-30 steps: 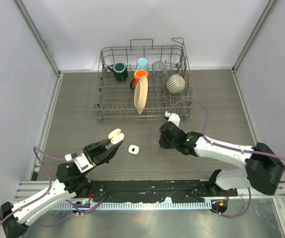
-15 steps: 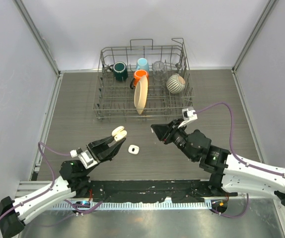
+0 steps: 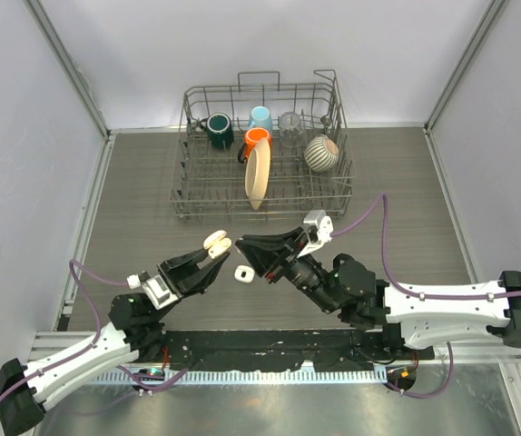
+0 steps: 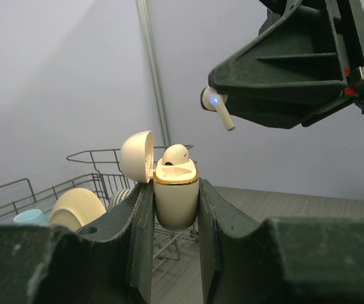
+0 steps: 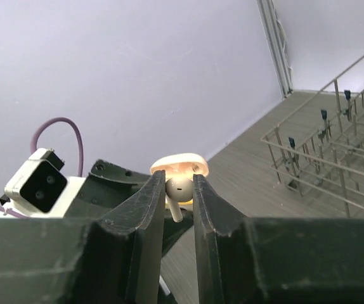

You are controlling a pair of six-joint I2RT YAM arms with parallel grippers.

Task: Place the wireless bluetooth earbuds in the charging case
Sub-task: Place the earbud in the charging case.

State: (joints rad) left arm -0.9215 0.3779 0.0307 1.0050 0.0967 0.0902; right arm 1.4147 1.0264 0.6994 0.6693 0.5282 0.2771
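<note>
The grey wood-grain surface (image 3: 152,209) is enclosed by pale walls, with a wire dish rack (image 3: 260,154) at the far side.

Right end effector (image 5: 179,182): fingers pressed together, pinching one earbud (image 5: 179,188) by its head. The stem hangs free below the fingertips.

Left end effector (image 4: 176,190): fingers clamped on the body of a cream case (image 4: 176,202), held upright above the surface. The lid (image 4: 136,156) is swung back. A seated earbud (image 4: 176,153) occupies one socket. The other socket appears free, though its mouth is hard to make out.

Governing relation: in the left wrist view the pinched earbud hangs above and to the right of the case mouth, clear of it. Its stem slants off the case's upright axis, so it probably needs righting before it can go down. The right arm carries the bud and the left presents the case.

A white case (image 3: 244,272) lies on the surface just below both sets of fingertips, untouched.
</note>
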